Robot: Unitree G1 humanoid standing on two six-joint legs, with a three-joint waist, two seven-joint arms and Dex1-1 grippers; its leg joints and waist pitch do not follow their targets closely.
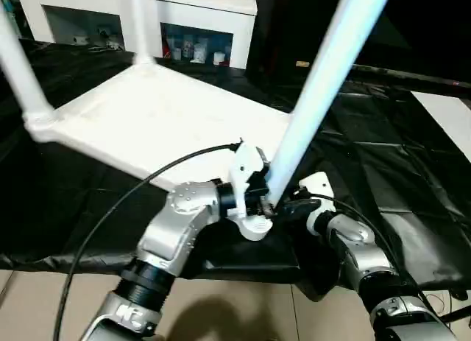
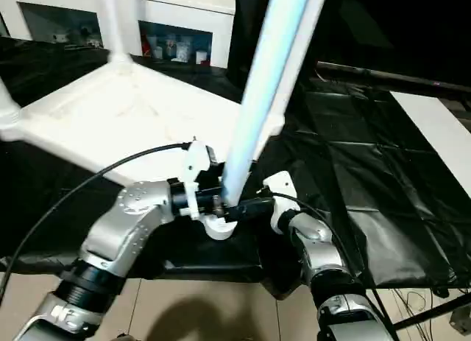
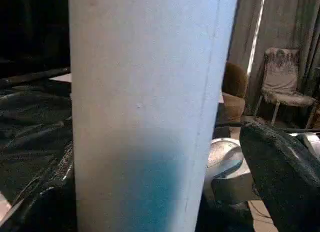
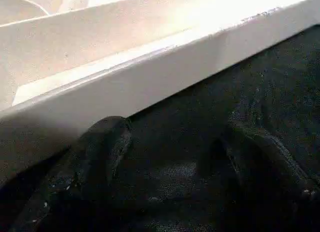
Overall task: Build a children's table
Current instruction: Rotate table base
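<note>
white leg [image 1: 324, 83] clamped in left gripper [image 1: 259, 203] beside upturned tabletop [image 1: 169, 120].

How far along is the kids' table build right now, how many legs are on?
Three legs already stand in the corner sockets of the upturned table top: one at the far corner, one at the left corner, one at the right corner. In hand: the fourth leg, tilted, held by the left gripper at the near corner. The right gripper is open by the top's edge. No other leg remains.

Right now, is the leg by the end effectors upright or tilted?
Tilted. The near leg leans up and to the robot's right from the tabletop's near corner, unlike the straighter far leg.
</note>
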